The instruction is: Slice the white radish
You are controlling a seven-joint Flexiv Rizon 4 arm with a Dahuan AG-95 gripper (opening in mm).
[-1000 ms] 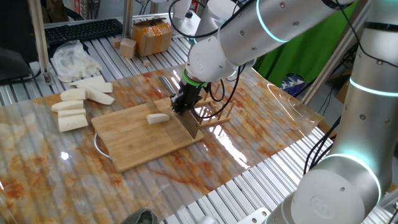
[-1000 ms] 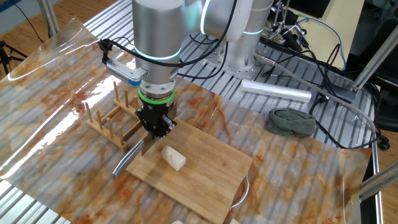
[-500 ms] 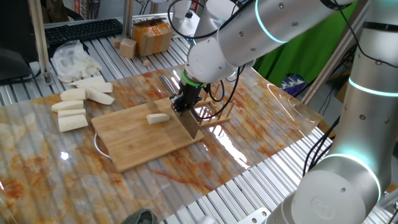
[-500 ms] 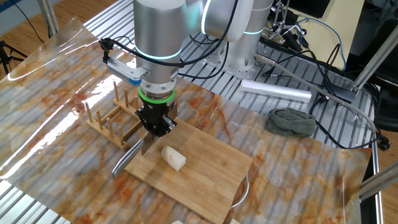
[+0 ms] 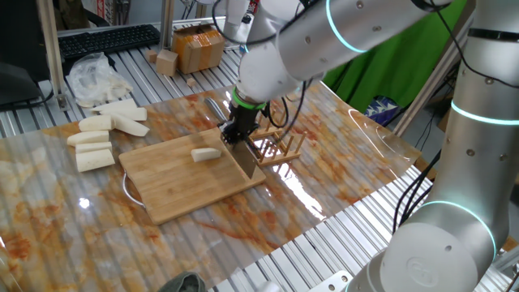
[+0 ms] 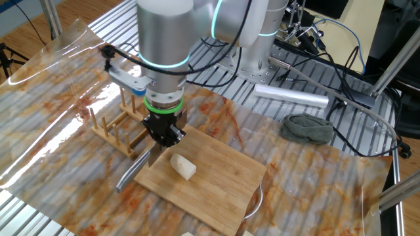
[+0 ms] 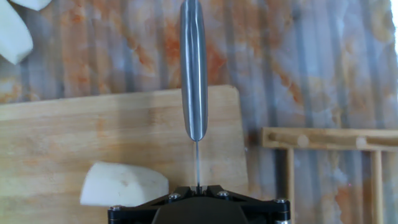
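The white radish (image 5: 206,153) is a short pale stick lying on the wooden cutting board (image 5: 182,186). It also shows in the other fixed view (image 6: 183,166) and at the bottom left of the hand view (image 7: 124,185). My gripper (image 5: 236,135) is shut on a knife (image 5: 248,162) by its blade. The knife is held edge-on, just right of the radish near the board's end. In the hand view the knife's steel handle (image 7: 194,68) points away from the gripper (image 7: 197,186). The knife does not touch the radish.
A wooden rack (image 5: 280,146) stands right beside the board's end (image 6: 118,124). Several larger radish sticks (image 5: 101,134) and a white plastic bag (image 5: 93,77) lie left of the board. A grey cloth (image 6: 307,128) and a metal cylinder (image 6: 292,97) lie in front.
The gripper with the knife has shifted slightly along the board's end, away from the rack side. The radish has not moved.
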